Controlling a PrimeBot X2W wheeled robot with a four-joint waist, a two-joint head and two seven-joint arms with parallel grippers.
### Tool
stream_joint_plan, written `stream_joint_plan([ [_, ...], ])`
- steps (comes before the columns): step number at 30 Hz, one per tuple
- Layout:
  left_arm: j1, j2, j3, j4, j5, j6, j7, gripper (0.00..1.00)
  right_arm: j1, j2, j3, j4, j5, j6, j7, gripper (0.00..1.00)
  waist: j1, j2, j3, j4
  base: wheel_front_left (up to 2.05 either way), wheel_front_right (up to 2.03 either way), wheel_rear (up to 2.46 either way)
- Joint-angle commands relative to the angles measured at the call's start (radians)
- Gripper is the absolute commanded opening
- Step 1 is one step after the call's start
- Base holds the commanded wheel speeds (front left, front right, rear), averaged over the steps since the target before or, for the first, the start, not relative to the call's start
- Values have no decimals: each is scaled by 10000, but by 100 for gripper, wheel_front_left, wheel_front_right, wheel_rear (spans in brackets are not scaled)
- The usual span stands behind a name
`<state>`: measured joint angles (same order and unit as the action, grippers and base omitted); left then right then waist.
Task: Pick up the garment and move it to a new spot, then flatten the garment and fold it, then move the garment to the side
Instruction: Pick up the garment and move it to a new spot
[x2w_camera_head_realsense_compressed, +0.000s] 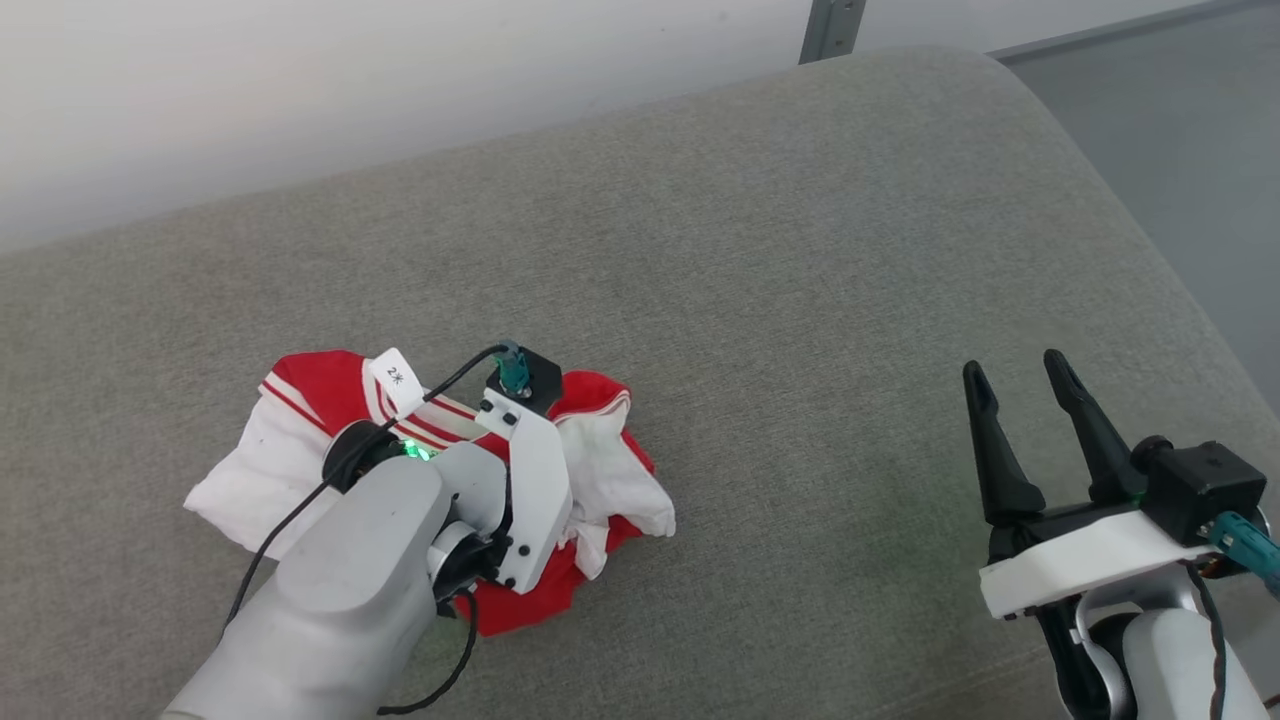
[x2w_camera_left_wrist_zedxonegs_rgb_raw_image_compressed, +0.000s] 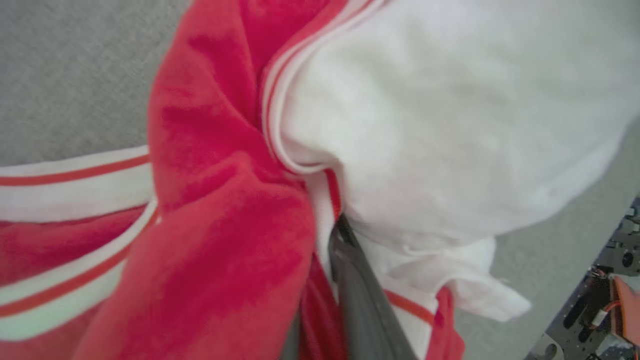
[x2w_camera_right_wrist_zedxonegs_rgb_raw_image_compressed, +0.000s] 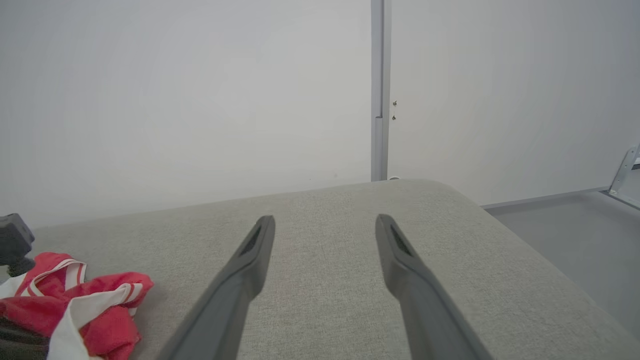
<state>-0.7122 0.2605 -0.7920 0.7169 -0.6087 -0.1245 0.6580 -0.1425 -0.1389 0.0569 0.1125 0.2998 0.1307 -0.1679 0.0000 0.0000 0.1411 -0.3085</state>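
Red-and-white garment crumpled on grey cushion; left pincer pinching its fold, right pincer spread, empty

Crumpled red-and-white garment, bunched heap

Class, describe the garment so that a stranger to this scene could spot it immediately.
Start with the wide grey cushion. On its left part, under the robot's pale left arm, lies the garment, a crumpled heap. It is the one red-and-white thing there, with striped trim; the dark-fingered right hand stands apart, open and empty.
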Motion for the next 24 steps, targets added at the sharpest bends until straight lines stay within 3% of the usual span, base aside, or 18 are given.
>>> stream_joint_plan([
  [1,43,-69,-61,217,-88,-37,-102,53,-108,-55,4,57,60,0,-81,100,0,0,-11,54,0,0,0],
  [2,-87,-120,-59,304,-168,-39,-218,100,-126,-83,14,92,77,0,-100,100,0,0,-30,105,0,0,0],
  [8,-484,67,-152,-44,-870,-49,-859,100,-61,-220,27,204,81,0,-113,100,0,0,-315,484,0,0,0],
  [15,-149,816,-75,-1318,-1446,-53,-2061,100,314,-453,-79,194,148,-1,-57,100,0,0,-931,1131,0,0,0],
  [19,240,1318,338,-2116,-1519,20,-3196,100,541,-553,-148,93,115,0,-14,100,0,0,-1258,1514,0,0,0],
  [24,1105,2031,1073,-3162,-1486,464,-4887,100,802,-638,-232,25,95,-1,-47,100,0,0,-1552,1917,0,0,0],
])
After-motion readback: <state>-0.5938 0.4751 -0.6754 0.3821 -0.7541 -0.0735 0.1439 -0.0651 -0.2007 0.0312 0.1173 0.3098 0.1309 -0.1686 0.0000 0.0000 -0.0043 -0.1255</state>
